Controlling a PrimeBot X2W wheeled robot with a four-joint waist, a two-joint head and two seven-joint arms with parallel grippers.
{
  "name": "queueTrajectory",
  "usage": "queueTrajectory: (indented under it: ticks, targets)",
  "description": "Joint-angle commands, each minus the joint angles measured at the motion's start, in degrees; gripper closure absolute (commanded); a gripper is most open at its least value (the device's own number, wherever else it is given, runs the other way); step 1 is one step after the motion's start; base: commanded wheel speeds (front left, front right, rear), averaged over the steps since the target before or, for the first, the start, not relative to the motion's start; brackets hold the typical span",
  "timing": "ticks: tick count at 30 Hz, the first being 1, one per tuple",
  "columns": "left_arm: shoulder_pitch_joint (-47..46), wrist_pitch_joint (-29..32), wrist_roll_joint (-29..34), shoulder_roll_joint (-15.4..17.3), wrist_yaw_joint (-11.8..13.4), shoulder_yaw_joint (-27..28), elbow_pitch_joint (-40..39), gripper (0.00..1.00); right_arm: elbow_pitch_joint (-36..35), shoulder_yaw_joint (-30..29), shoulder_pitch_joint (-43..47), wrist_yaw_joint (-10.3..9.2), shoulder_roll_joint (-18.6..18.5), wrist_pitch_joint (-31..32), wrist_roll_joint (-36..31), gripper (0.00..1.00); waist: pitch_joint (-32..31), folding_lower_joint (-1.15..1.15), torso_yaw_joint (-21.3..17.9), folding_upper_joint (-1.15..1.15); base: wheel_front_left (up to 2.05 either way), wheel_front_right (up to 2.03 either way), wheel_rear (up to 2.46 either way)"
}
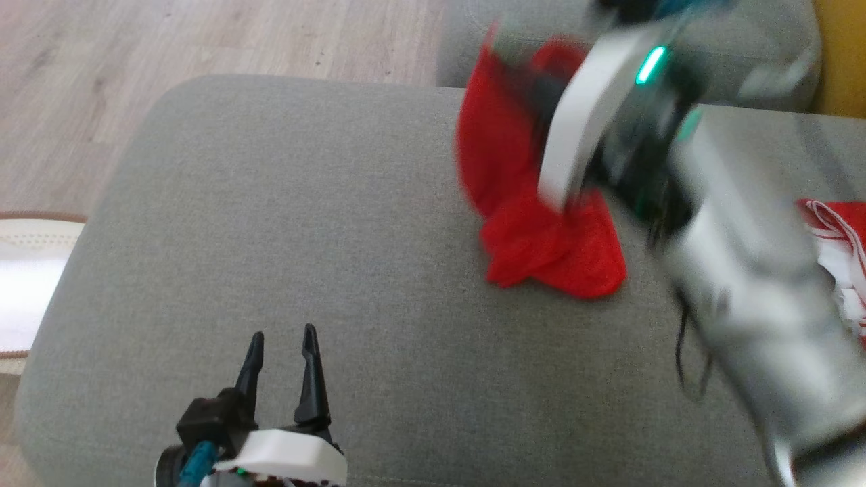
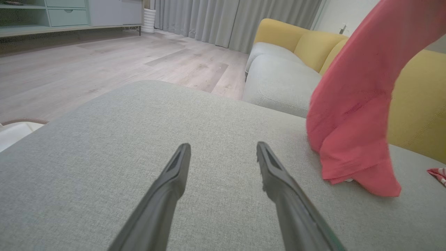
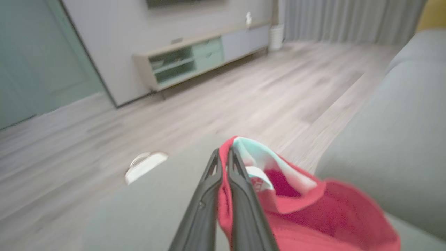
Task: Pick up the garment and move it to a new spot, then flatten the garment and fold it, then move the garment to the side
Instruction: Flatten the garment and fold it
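Observation:
The garment (image 1: 514, 176) is red cloth, lifted at its far end while its lower end trails on the grey cushion (image 1: 304, 257). In the right wrist view my right gripper (image 3: 223, 157) is shut on the garment (image 3: 313, 212) at its edge, by a pale stripe. The right arm (image 1: 676, 189) reaches in blurred from the right of the head view. In the left wrist view the garment (image 2: 359, 101) hangs at the right. My left gripper (image 1: 281, 348) stands open near the cushion's front with nothing between its fingers; from its own wrist view the left gripper (image 2: 223, 153) hovers over bare cushion.
A red-and-white cloth (image 1: 839, 250) lies at the cushion's right edge. A white basket (image 1: 27, 284) sits on the wood floor (image 1: 203, 40) at the left. A second grey cushion (image 2: 278, 80) and a yellow sofa back (image 2: 414, 104) lie beyond. A low cabinet (image 3: 202, 59) lines the wall.

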Motion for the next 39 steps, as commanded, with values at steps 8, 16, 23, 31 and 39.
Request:
queueTrajectory:
  ticks: [8, 16, 23, 31, 39]
  targets:
    - [-2.6, -0.3, 0.2, -0.3, 0.6, 4.1, -3.2, 0.00, -26.9, 18.4, 25.7, -0.04, -16.3, 10.0, 10.9, 1.00, 1.5, 0.00, -3.0, 0.00, 0.00, 0.00, 0.00]
    - [-4.2, -0.3, 0.5, -0.3, 0.0, 4.7, -3.1, 0.00, -29.3, 21.2, 35.7, -0.04, -28.6, 12.0, 8.6, 1.00, 3.4, 0.00, -5.9, 0.00, 0.00, 0.00, 0.00]
    - [-4.9, -0.3, 0.8, -0.3, -0.5, 4.6, -2.5, 0.00, -20.3, 22.4, 35.0, -0.04, -36.1, 9.0, -1.9, 1.00, 3.8, 0.00, -7.1, 0.00, 0.00, 0.00, 0.00]
    - [-4.2, -0.3, 1.2, -0.3, -1.0, 4.7, -2.0, 0.00, -7.4, 14.1, 35.3, -0.04, -31.6, 1.9, -10.4, 0.00, 3.0, 0.00, -8.0, 0.00, 0.00, 0.00, 0.00]
    - [-3.7, -0.3, 1.7, -0.3, -2.0, 4.6, -1.5, 0.00, -7.0, 1.5, 37.3, -0.04, -26.1, -4.8, -14.8, 0.00, 3.0, 0.00, -9.0, 0.00, 0.00, 0.00, 0.00]
